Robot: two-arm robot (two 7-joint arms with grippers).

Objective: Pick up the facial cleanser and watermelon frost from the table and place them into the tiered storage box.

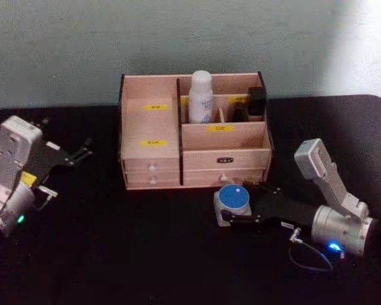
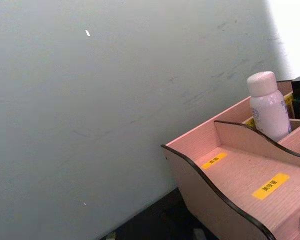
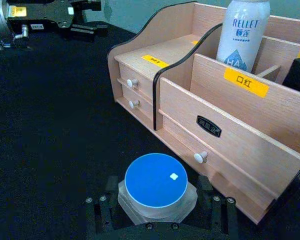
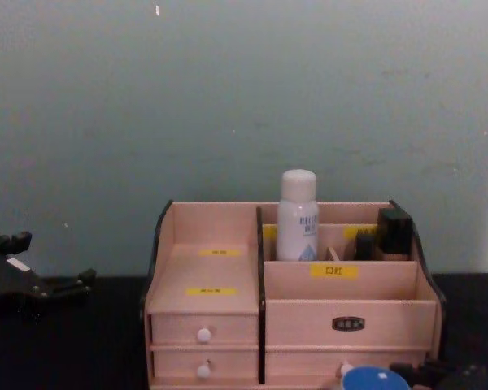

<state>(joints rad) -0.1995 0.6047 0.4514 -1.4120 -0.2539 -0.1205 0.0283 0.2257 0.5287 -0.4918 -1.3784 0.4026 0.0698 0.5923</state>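
Note:
The facial cleanser (image 1: 201, 96), a tall white bottle with pale blue print, stands upright in a back compartment of the tiered storage box (image 1: 152, 127). On the black table just in front of the box's drawers sits the watermelon frost (image 1: 233, 197), a squat jar with a blue lid. My right gripper (image 1: 233, 201) reaches in from the right and is open around the jar, one finger on each side; the right wrist view shows the jar (image 3: 156, 181) between them. Far to the left of the box, my left gripper (image 1: 86, 151) hovers open and holds nothing.
A black item (image 1: 257, 101) stands in the box's back right compartment beside the bottle. The box sits against a pale wall at the table's back edge. Bare black tabletop lies in front of the box and to its left.

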